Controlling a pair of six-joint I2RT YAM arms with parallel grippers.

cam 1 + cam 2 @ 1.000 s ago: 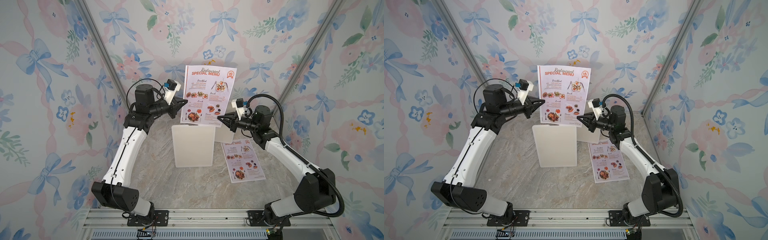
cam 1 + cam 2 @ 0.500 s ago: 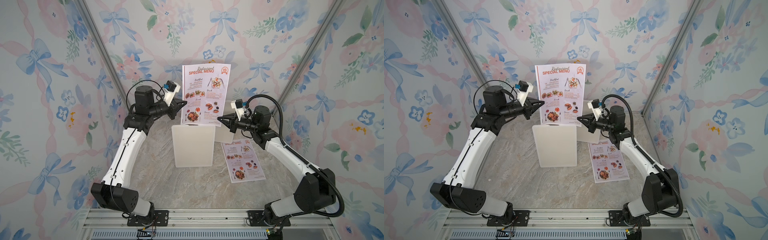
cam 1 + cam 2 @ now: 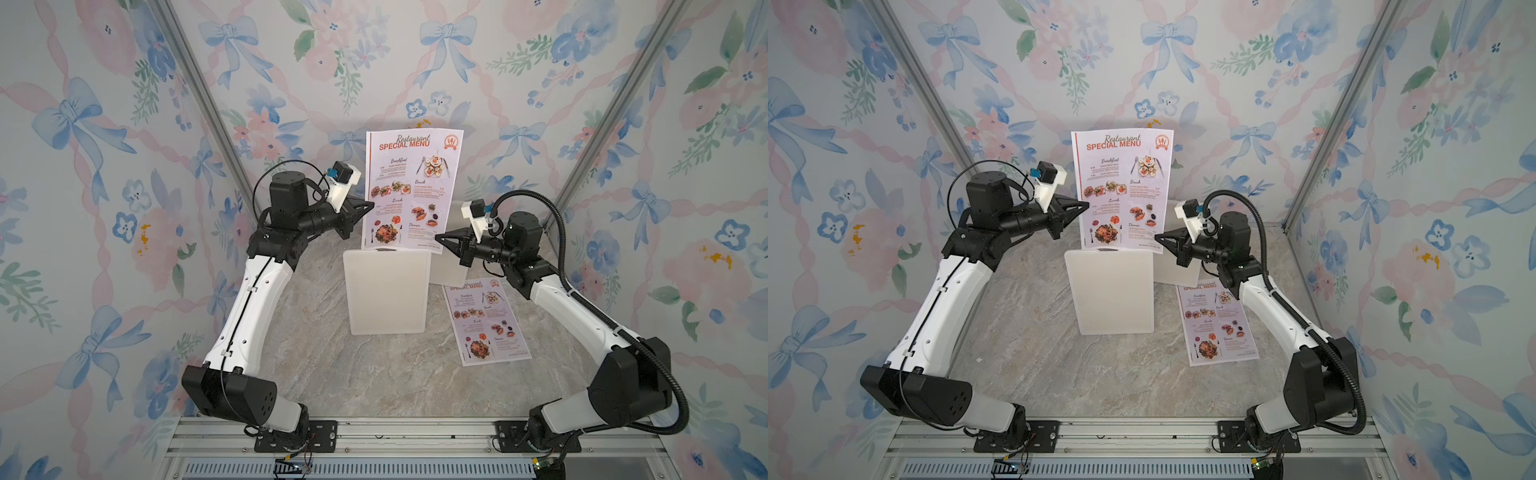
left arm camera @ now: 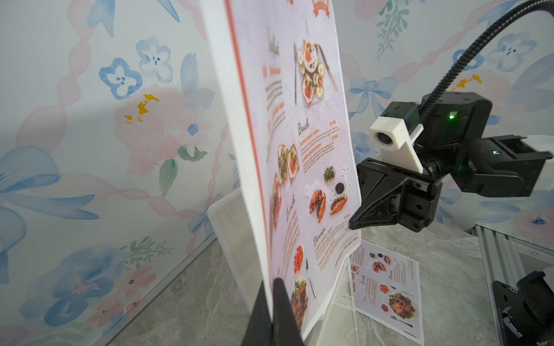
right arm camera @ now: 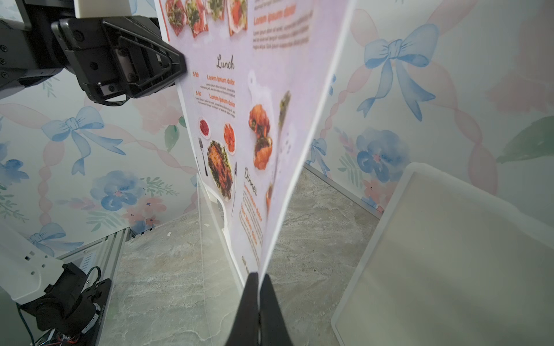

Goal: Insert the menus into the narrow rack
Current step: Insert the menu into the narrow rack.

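Menu (image 3: 411, 187) upright, bottom edge right at top of rack (image 3: 388, 291) (in slot or not: cannot tell). Left pincer (image 3: 371, 205) clenched on its 9 o'clock edge, right pincer (image 3: 437, 238) clenched on its corner near 5 o'clock. Risks: sheet limp, slightly bowed between grips, so edge may miss narrow slot, catch lip, buckle; uneven lowering skews it; hard push tips rack. Second menu (image 3: 486, 322) flat on tabletop (image 3: 324, 374), 4 o'clock of rack, close by right arm (could get dragged).
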